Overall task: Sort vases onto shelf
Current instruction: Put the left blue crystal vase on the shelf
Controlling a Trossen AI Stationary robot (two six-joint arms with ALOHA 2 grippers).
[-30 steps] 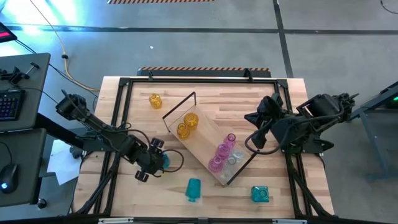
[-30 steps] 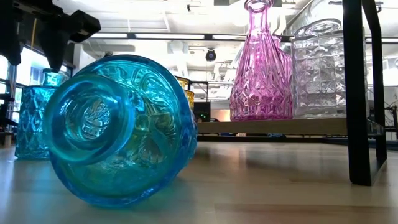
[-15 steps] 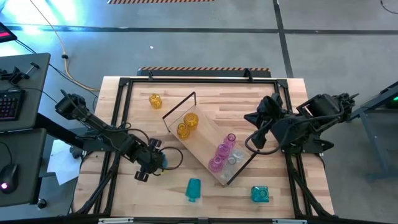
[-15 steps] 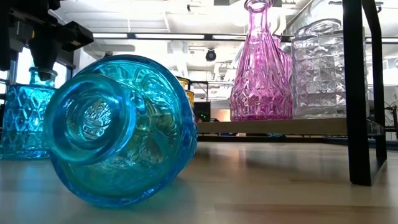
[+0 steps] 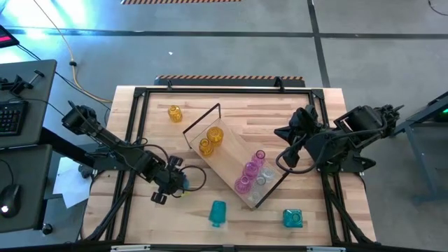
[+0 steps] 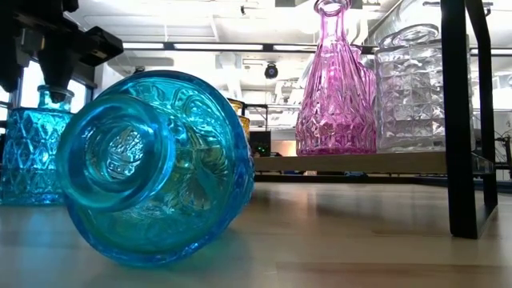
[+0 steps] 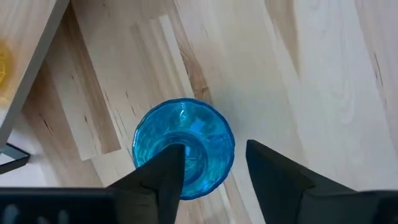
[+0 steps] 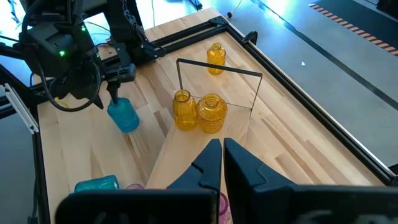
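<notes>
The table [image 5: 231,119] is shown from above, with the shelf [image 5: 234,162] laid diagonally across its middle; two amber vases [image 5: 210,140] stand at the shelf's far end, and pink vases [image 5: 249,175] and a clear one at its near end. Off the shelf, one amber vase [image 5: 174,113] stands near the far-left corner, a teal vase [image 5: 218,213] lies on its side near the front edge, and another [image 5: 292,218] sits toward the front right. The right gripper [image 5: 281,131] is parked, jaws shut, beyond the shelf's right side. The left gripper [image 7: 214,163] is the nearer to the upright blue vase [image 7: 184,148] left of the shelf. It is held directly above this vase, whose long axis is vertical and in line with the gripper's approach. The neck is seen between the parted fingers [image 7: 163,177], one overlapping the rim; a grip cannot be confirmed. The shelf lies to the right of the vase.
</notes>
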